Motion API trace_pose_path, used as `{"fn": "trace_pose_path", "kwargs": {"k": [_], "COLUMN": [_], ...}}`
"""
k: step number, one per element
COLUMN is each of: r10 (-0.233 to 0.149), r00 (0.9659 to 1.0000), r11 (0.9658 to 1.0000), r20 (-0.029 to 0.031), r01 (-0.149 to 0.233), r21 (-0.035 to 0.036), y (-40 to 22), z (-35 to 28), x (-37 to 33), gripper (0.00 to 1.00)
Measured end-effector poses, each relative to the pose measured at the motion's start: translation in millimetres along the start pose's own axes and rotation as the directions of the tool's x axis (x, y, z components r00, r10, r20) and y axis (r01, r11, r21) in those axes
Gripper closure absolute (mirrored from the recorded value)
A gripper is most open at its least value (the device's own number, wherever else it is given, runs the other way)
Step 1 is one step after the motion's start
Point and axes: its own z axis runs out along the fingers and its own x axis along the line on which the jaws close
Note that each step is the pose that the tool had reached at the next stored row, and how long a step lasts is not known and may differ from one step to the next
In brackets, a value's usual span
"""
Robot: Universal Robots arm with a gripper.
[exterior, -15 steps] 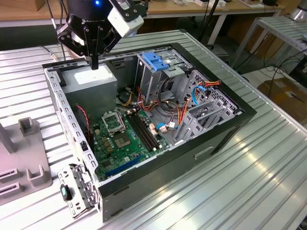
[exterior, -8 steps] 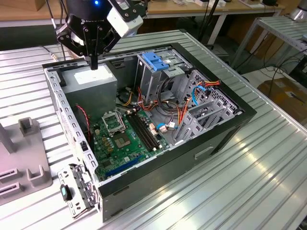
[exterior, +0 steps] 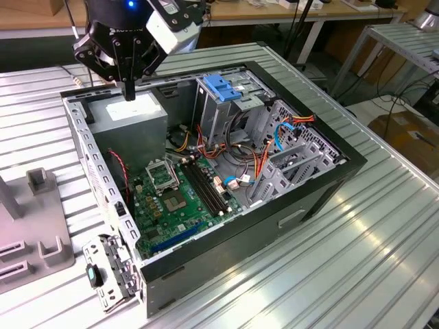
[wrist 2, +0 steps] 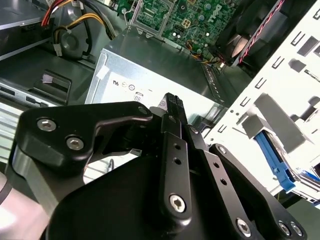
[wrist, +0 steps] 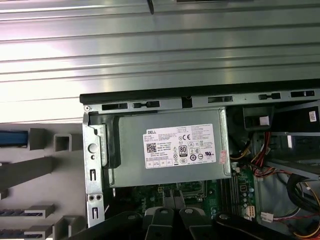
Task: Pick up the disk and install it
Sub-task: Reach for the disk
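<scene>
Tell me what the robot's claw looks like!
The gripper is black, made of chunky jointed links pinned with shiny silver bolts, narrowing to slim fingers with ribbed tips. A blue light glows above it, and a white boxy part sits beside it.

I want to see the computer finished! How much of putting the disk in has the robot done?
Not much yet. The hand is shut on nothing, over the grey box inside the open computer case. The blue strip by the grey rack may be the disk's edge; I cannot tell. So picking it up and fitting it both look left to do.
</scene>
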Motion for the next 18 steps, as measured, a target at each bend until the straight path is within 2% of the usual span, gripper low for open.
{"fn": "trace_pose_path", "kwargs": {"k": [8, 18], "r10": [0.0, 0.0], "r00": [1.0, 1.0], "r11": [1.0, 1.0], "r20": [0.0, 0.0], "r01": [0.0, 0.0], "r21": [0.0, 0.0001], "y": [-0.3, -0.8], "z": [-0.1, -0.3], "x": [3.4, 11.1], "gripper": [0.89, 0.89]}}
